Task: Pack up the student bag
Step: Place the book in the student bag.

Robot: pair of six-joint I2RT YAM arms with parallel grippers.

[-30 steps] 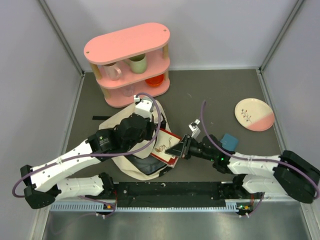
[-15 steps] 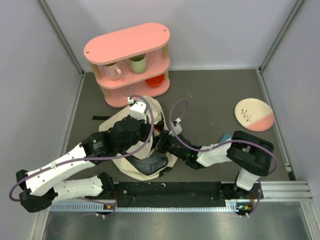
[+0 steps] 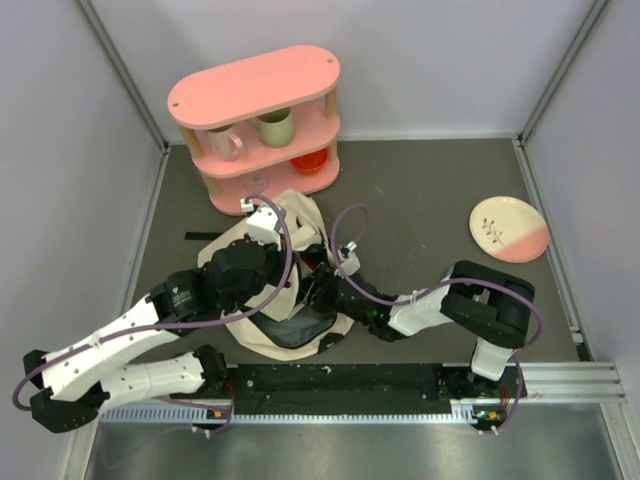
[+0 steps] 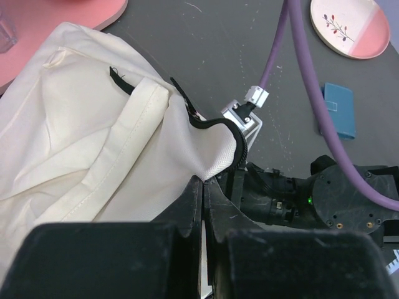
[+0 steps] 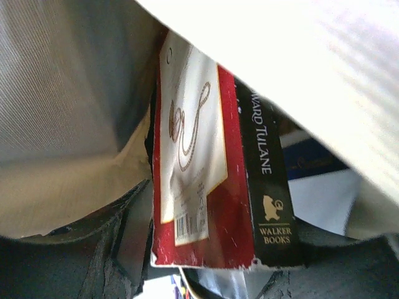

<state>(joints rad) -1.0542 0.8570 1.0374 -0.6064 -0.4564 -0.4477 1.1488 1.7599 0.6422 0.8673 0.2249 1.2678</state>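
one cream student bag (image 4: 75,143), rumpled, book (image 5: 199,168) inside mouth

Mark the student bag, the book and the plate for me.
student bag (image 4: 81,149), left wrist view, cream fabric panel.
book (image 5: 193,143), right wrist view, white panel of its cover.
plate (image 3: 508,229), top external view, middle of its face.

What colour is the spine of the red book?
Black with pale lettering; the spine shows best in the right wrist view.
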